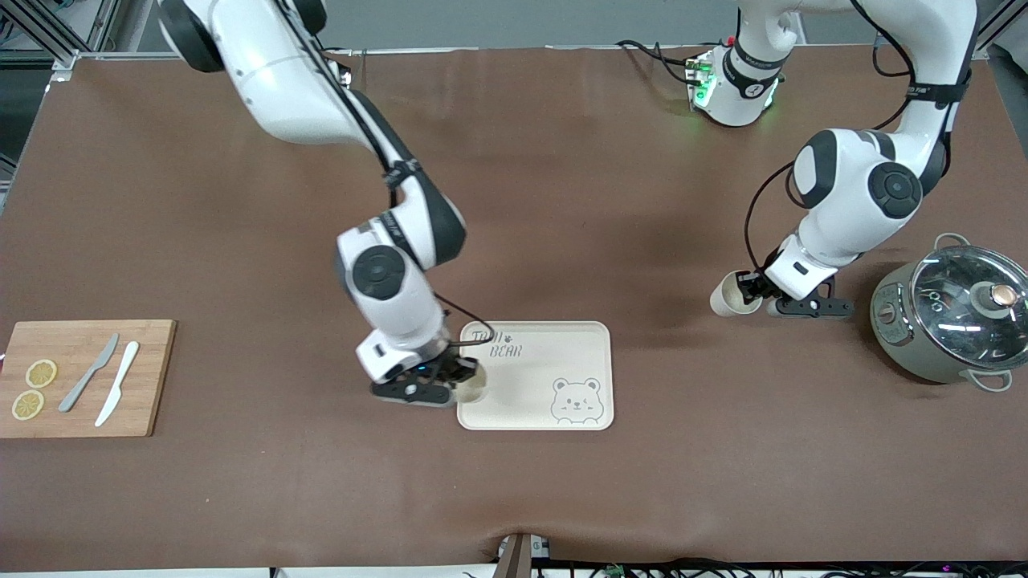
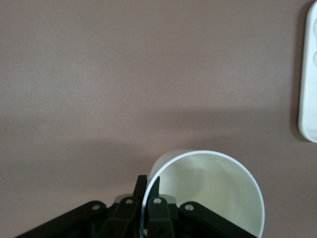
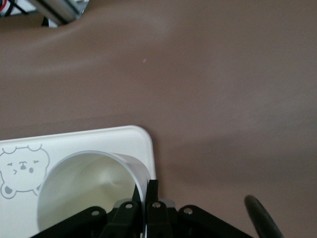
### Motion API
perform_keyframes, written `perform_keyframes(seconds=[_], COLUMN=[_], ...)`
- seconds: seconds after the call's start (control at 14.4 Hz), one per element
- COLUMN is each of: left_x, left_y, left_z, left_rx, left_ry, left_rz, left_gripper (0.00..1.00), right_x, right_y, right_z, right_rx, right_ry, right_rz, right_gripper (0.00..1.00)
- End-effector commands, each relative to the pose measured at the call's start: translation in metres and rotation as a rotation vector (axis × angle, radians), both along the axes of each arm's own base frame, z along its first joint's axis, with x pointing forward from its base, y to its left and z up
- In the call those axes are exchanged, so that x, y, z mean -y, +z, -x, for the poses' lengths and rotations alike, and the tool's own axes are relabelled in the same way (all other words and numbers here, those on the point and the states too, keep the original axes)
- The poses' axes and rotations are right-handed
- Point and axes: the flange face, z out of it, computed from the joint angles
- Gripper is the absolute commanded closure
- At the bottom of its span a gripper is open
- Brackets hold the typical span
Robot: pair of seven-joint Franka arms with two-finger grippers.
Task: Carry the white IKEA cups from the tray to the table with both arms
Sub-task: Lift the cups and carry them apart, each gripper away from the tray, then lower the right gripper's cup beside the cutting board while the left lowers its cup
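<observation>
Two cups pinched by the rim, both off the tray, one still above its edge

The table (image 1: 562, 185) carries everything, and most of the risk sits on it. The left arm's cup (image 1: 729, 294) is over bare brown sheet toward the left arm's end, well apart from the tray (image 1: 562, 361) and near the pot (image 1: 948, 321). The left gripper (image 1: 755, 291) is clamped on that cup's wall, one finger inside and one outside – a thin hold on a smooth tapered side. I cannot tell whether the cup rests on the sheet. If it hangs above and the fingers let go, I judge it could tip and roll, perhaps toward the pot.

The right gripper (image 1: 464, 377) is clenched the same way on the other cup (image 1: 472, 385), which hangs above the tray's edge toward the right arm's end. Lifted too low, its base could catch the raised rim and drag or flip the light tray – or the cup could swing in the pinch and slip out.

Counted, largest first: one table, two arms, one pot with a glass lid, one cutting board (image 1: 84, 377), one tray, two knives (image 1: 104, 384), two cups, two lemon slices (image 1: 34, 388)
</observation>
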Motion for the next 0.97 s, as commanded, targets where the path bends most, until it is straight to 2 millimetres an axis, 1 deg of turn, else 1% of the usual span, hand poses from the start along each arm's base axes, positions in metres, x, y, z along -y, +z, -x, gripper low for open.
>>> perform_keyframes(seconds=[0.0,0.14,0.28,0.42,0.49,0.55,0.76,0.83,0.9], left_x=[-0.004,-0.007,-0.007,-0.008,-0.01,-0.014,-0.015,-0.015,-0.016], left_y=[-0.013,-0.031,-0.045,-0.059,-0.062,-0.063,-0.07,-0.071,-0.075], left_z=[0.0,0.0,-0.002,-0.003,-0.004,-0.005,-0.006,-0.007,-0.007], left_rx=[0.023,0.034,0.052,0.063,0.068,0.071,0.067,0.077,0.076], left_ry=[-0.019,-0.013,-0.01,-0.007,-0.003,0.003,-0.002,-0.001,0.001], left_rz=[-0.029,-0.032,-0.032,-0.033,-0.033,-0.034,-0.035,-0.035,-0.036], left_gripper=[1.0,1.0,1.0,1.0,1.0,1.0,1.0,1.0,1.0], right_x=[0.09,0.156,0.203,0.255,0.276,0.297,0.361,0.375,0.382], right_y=[0.038,0.05,0.046,0.04,0.037,0.03,0.015,0.008,-0.004], right_z=[0.01,0.016,0.029,0.036,0.038,0.04,0.042,0.041,0.04], right_rx=[-0.025,-0.028,-0.049,-0.064,-0.068,-0.078,-0.09,-0.09,-0.093], right_ry=[0.121,0.203,0.259,0.3,0.321,0.342,0.403,0.41,0.411], right_rz=[0.0,0.01,0.012,0.025,0.029,0.033,0.046,0.041,0.019], right_gripper=[1.0,1.0,1.0,1.0,1.0,1.0,1.0,1.0,1.0])
